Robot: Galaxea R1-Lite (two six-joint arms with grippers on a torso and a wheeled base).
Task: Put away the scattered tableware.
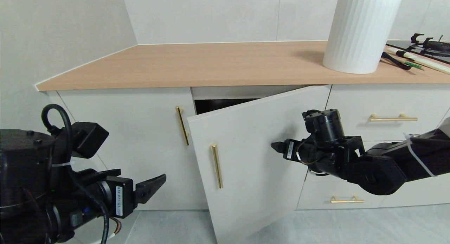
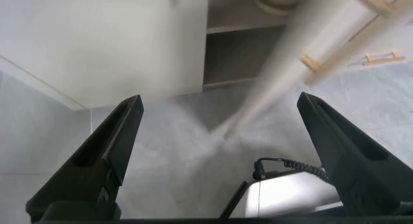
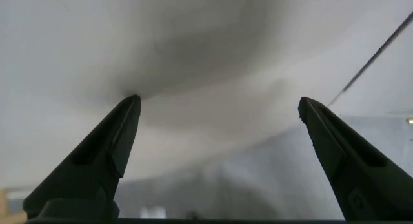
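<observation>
The white cabinet door with the brass bar handle point(image 1: 253, 159) stands partly open and bars the straight way in from the right. The right gripper point(image 1: 276, 146), fingers spread, sits close at its outer face. The dark opening point(image 1: 219, 104) behind it lies free towards the left, where the left gripper point(image 1: 160, 180), spread wide too, hangs low before the closed white door point(image 1: 133, 142). On the light wooden worktop point(image 1: 197, 63) there's passing room along the left stretch, while a tall white ribbed cylinder point(image 1: 362, 29) crowds the right end.
</observation>
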